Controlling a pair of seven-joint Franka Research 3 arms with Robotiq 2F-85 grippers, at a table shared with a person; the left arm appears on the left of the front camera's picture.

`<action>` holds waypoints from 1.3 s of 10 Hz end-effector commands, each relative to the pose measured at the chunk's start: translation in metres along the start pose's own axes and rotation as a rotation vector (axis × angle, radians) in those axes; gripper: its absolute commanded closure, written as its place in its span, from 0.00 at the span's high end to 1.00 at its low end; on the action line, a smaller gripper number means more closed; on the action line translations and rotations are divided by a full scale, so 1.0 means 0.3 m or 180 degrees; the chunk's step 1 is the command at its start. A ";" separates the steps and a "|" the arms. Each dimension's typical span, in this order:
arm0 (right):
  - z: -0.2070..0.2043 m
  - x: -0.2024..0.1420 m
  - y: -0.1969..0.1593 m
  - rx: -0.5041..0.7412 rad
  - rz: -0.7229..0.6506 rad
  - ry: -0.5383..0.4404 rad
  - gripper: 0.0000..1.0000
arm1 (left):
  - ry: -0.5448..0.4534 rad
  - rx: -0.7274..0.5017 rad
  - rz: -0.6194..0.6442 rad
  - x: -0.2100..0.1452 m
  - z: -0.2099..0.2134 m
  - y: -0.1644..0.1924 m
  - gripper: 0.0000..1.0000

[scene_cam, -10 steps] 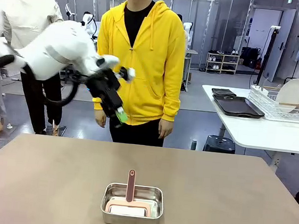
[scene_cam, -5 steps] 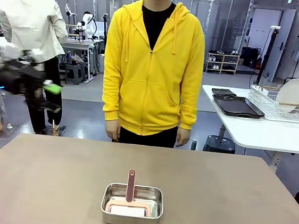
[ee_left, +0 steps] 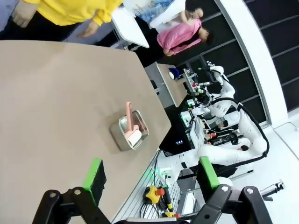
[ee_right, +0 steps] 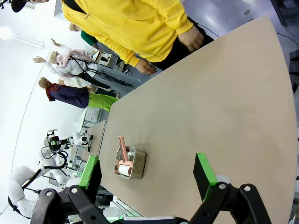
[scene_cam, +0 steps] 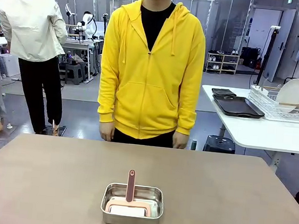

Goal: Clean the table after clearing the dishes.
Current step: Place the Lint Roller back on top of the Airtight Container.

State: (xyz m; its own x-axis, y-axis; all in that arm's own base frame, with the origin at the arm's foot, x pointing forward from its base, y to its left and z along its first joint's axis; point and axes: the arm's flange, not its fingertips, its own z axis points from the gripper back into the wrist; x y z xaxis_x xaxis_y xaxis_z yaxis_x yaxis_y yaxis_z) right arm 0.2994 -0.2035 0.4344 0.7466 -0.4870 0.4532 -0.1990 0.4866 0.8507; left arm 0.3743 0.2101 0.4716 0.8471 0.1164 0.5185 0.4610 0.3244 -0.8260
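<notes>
floor (scene_cam: 85, 117): grey, smooth, beyond the gripper's fingertips | far wall (scene_cam: 223, 23): dark glass panels in metal frames | white side table (scene_cam: 254, 135): off to the gripper's side, carrying a white wire dish rack (scene_cam: 281, 108) | shelving unit (scene_cam: 222, 63): low, against the glass | light: even, overhead

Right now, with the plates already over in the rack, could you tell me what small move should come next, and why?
Probably bring one open gripper, say the right gripper, down toward the pink handle standing out of the steel tin. The table carries nothing else, both grippers are open and hold nothing, and the handled tool looks meant for wiping.
</notes>
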 end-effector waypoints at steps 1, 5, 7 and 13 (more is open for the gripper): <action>0.008 -0.005 0.003 0.0019 0.0051 0.0025 1.00 | 0.0115 0.0043 -0.0070 0.029 0.133 0.059 1.00; 0.008 -0.005 0.003 0.0019 0.0051 0.0025 1.00 | 0.0010 0.0209 0.0057 0.007 0.190 0.107 1.00; 0.008 -0.005 0.003 0.0019 0.0051 0.0025 1.00 | 0.0010 0.0209 0.0057 0.007 0.190 0.107 1.00; 0.008 -0.005 0.003 0.0019 0.0051 0.0025 1.00 | 0.0010 0.0209 0.0057 0.007 0.190 0.107 1.00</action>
State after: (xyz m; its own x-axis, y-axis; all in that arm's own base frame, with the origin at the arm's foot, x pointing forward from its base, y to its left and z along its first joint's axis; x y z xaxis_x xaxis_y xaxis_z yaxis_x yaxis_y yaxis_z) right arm 0.2995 -0.2034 0.4343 0.7469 -0.4867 0.4530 -0.1991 0.4863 0.8508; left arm 0.3818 0.2771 0.4560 0.8522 0.1062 0.5123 0.4399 0.3846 -0.8115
